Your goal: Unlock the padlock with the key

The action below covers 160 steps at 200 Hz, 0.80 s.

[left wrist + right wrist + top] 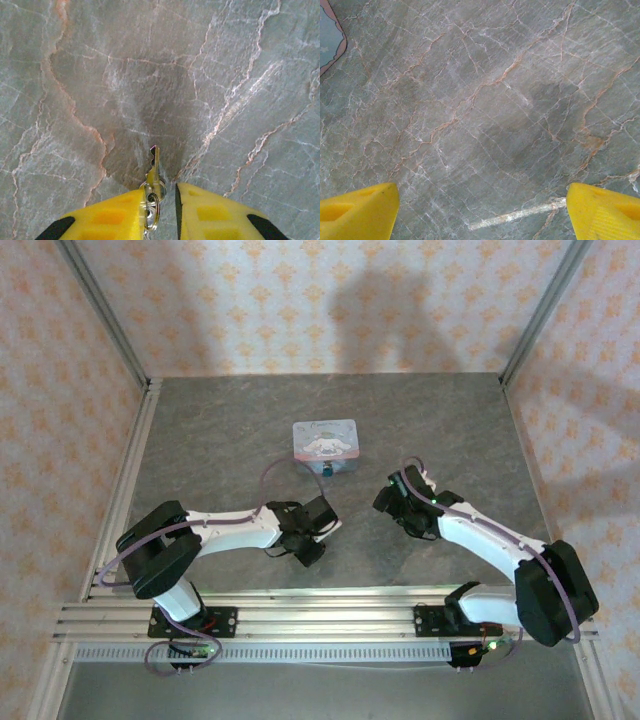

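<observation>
Closest to the left wrist camera were the yellow fingers (pixel 110 217) of the left gripper (pixel 162 190), set narrow with the key (pixel 154 167) between them. The key's small metal ring (pixel 152 202) lay against the left-hand pad, and a slim gap showed on the other side, so the claw was nearly closed around the key but not visibly clamped. The thin gold-coloured key pointed straight away from the fingers over a patch of shadow; whether it rested on the surface or sat just clear of it could not be told. From above, that spot was left of the table's centre, toward the near edge. The tiny dark blue padlock (pixel 327 469) lay well apart from it, farther back, touching the front edge of the pale blue tin (pixel 325 440) with the white cartoon figure. The right gripper (pixel 483 200) hung over bare table to the right of the tin, its claw spread wide and holding nothing, with a corner of the tin at the upper left of its wrist view. The table (pixel 220 430) was a grey stone-look sheet crossed by pinkish and white veins. Aluminium rails (pixel 320 615) ran along the near edge under both arm bases, aluminium posts (pixel 100 300) rose at the back corners, and the walls (pixel 300 300) wore peach wallpaper with a repeating orange motif, with a soft shadow on the back wall.
</observation>
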Tool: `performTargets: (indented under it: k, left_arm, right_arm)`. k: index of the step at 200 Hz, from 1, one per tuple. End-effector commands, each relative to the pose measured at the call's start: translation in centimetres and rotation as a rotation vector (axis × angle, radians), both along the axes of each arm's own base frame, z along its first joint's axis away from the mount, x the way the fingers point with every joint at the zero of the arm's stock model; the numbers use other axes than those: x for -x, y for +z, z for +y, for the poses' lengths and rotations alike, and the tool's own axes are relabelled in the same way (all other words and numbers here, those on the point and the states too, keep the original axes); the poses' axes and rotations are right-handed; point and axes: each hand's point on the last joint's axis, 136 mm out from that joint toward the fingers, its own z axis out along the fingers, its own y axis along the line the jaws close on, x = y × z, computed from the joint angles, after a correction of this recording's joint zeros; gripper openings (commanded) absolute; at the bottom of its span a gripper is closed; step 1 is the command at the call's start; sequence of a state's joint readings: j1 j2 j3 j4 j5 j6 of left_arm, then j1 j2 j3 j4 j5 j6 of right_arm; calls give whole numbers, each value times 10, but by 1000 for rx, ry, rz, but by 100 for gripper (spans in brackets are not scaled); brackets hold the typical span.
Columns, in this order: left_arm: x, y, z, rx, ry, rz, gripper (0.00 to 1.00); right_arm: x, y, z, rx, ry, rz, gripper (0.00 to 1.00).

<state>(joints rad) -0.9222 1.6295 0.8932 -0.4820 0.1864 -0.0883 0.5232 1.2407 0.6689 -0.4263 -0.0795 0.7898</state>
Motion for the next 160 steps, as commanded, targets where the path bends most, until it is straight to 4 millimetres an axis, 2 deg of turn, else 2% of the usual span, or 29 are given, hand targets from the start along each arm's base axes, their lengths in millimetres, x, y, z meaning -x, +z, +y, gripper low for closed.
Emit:
performTargets:
  k: [1, 37, 108, 160]
  left_arm:
    - [5, -8, 9, -17, 13, 32, 20]
    - [6, -12, 10, -15, 18, 45, 15]
    - [4, -7, 13, 17, 34, 20, 0]
    - [1, 2, 14, 57, 38, -24, 0]
  right_arm:
    - [4, 0, -1, -1, -8, 12, 87]
    - [4, 2, 2, -20, -5, 12, 87]
    - [3, 8, 11, -88, -12, -2, 86]
    - [2, 11, 17, -142, -25, -18, 86]
